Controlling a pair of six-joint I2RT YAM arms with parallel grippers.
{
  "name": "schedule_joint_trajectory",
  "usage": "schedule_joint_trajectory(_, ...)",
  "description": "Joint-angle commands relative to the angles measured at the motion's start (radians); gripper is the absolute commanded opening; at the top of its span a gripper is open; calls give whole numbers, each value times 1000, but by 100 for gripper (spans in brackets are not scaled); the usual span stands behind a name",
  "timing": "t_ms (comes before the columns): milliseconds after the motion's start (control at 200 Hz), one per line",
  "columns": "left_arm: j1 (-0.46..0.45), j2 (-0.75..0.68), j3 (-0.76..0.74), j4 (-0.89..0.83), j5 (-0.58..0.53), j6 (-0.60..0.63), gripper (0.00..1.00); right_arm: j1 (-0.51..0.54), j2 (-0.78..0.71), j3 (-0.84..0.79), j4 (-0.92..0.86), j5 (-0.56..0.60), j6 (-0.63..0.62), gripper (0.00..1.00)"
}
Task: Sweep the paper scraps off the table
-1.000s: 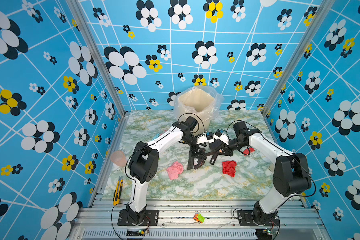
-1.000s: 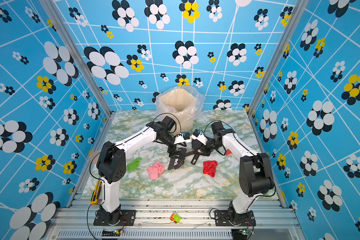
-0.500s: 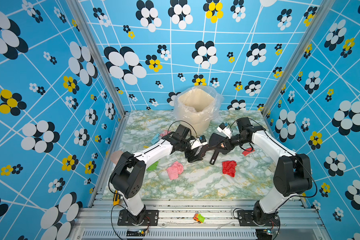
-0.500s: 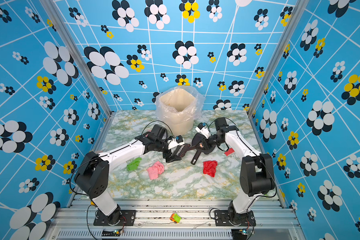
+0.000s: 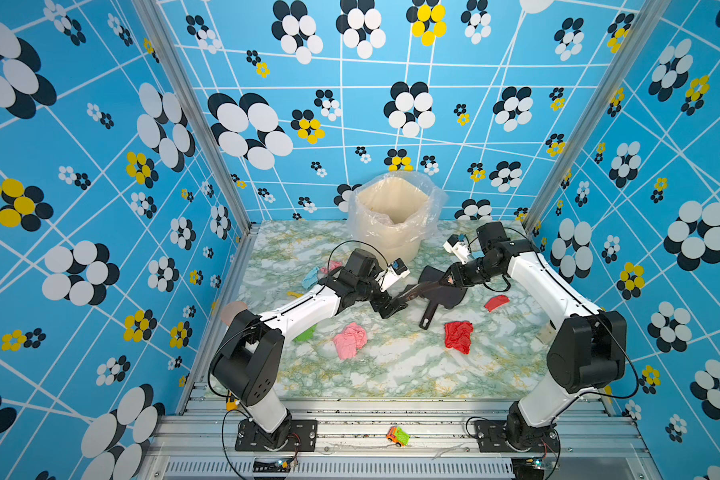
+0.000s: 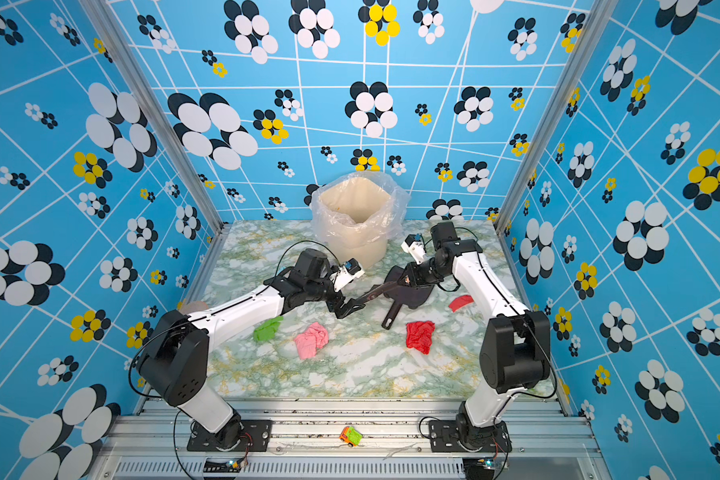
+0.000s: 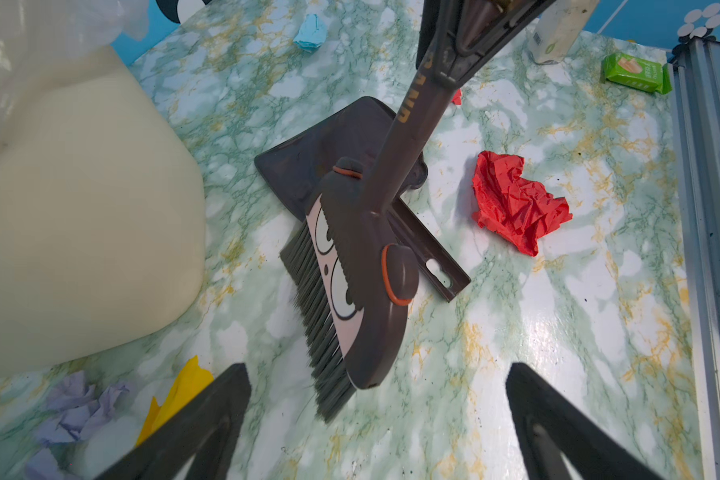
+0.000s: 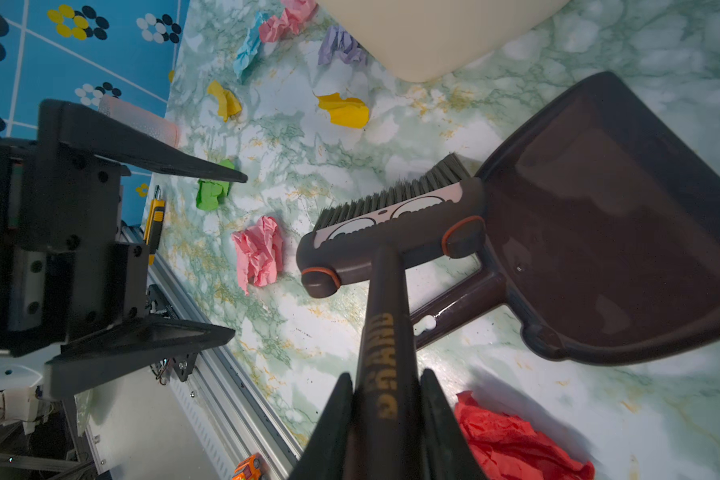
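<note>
The left arm stretches low from its base at the front toward the middle of the table (image 5: pixel 391 374), forearm nearly level. The left gripper (image 5: pixel 389 306) hangs with its jaws spread wide and nothing between them, just short of the head of the broom (image 7: pixel 362 266). The right arm rises from its base, bends at the elbow and reaches inward. The right gripper (image 8: pixel 385 376) is clamped tight on the broom's handle, with the head tilted just beside the dustpan (image 8: pixel 620 228), which lies flat in front of the bin (image 5: pixel 393 220).

The paper scraps (image 6: pixel 310 340) lie scattered on the table: a pink wad (image 5: pixel 350 340) and a red wad (image 5: pixel 458 336) toward the front, a smaller red scrap (image 5: pixel 495 302) by the right arm, and a light blue wad (image 5: pixel 310 277) behind the left arm. In a top view the left forearm covers most of the green wad (image 5: pixel 306 333). It also hides the lavender wad (image 8: pixel 341 45) and a yellow wad (image 8: pixel 346 110), which the right wrist view shows near the bin. Whether the bristles touch the table cannot be told, and from above the right fingers blur into the dark dustpan
</note>
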State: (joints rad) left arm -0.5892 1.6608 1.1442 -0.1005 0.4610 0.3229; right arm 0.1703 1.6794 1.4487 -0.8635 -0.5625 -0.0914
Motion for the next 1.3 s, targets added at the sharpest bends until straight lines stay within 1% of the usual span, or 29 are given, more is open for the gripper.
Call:
schedule_joint_trajectory(0, 2, -31, -3, 33, -31, -92, 99, -4, -46, 27, -80, 87, 59, 0)
schedule_joint_trajectory(180, -1, -53, -45, 87, -94, -153, 99, -3, -95, 26, -60, 140, 106, 0)
schedule_joint_trajectory(420, -12, -58, -57, 73, -136, -151, 99, -3, -126, 41, -7, 124, 191, 0)
schedule_joint_trajectory(535, -18, -66, -70, 90, -149, -155, 99, -3, -127, 56, 1, 151, 216, 0)
schedule_joint_trajectory(705, -28, -79, -102, 152, -156, -206, 99, -3, -135, 82, -10, 219, 231, 0)
schedule_joint_trajectory(845, -45, -79, -134, 215, -172, -235, 99, -3, -159, 105, -29, 318, 249, 0)
schedule_joint_trajectory(985, -58, -61, -134, 223, -186, -245, 99, -3, -191, 113, -30, 415, 266, 0)
schedule_joint_trajectory(1095, -70, -51, -131, 219, -218, -242, 99, -5, -216, 110, -28, 480, 272, 0)
schedule_joint_trajectory(1294, -78, -38, -133, 212, -299, -261, 99, -6, -249, 92, 0, 523, 270, 0)
